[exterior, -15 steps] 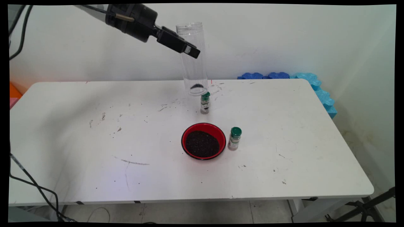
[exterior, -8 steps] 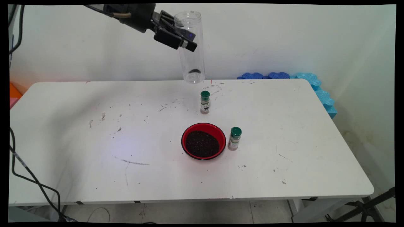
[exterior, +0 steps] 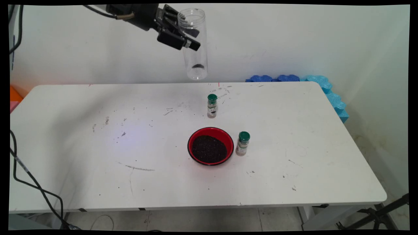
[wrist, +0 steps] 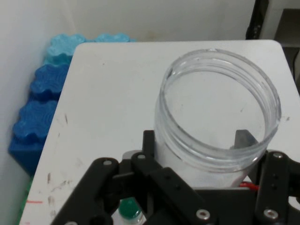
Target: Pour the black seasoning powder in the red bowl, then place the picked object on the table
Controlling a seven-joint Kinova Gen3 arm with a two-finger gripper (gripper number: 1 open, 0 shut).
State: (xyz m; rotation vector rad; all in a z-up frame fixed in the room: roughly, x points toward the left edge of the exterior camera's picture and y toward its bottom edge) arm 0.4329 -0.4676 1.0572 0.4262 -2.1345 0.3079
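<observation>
We find the end effector (exterior: 183, 37) high above the far edge of the worktop (exterior: 81, 137), its fingers pinching a tall clear jar (exterior: 193, 44) just below the open mouth. The jar hangs clear of the worktop, roughly upright with a slight tilt, and a small dark residue sits near its bottom. In the hand view the jar (wrist: 218, 117) fills the space between the fingers, its threaded rim open. Below and nearer the camera stand a green-capped spice bottle (exterior: 212, 105), a red bowl (exterior: 210, 146) of dark granules, and a second green-capped bottle (exterior: 242, 143) just beside the bowl's right side. Our main concern is the grip: the jar is smooth, tall and held only near its top, so most of its length hangs below the pinch; we judge that a jolt or a quick swing could let it pivot or slip between the fingers. A fall from this height would likely strike the worktop near the first spice bottle and could topple it. A further tilt of the jar would shed the residue through the open mouth, onto a worktop that already shows scattered specks. Any low pass over the bowl risks clipping its rim and spilling the granules.
</observation>
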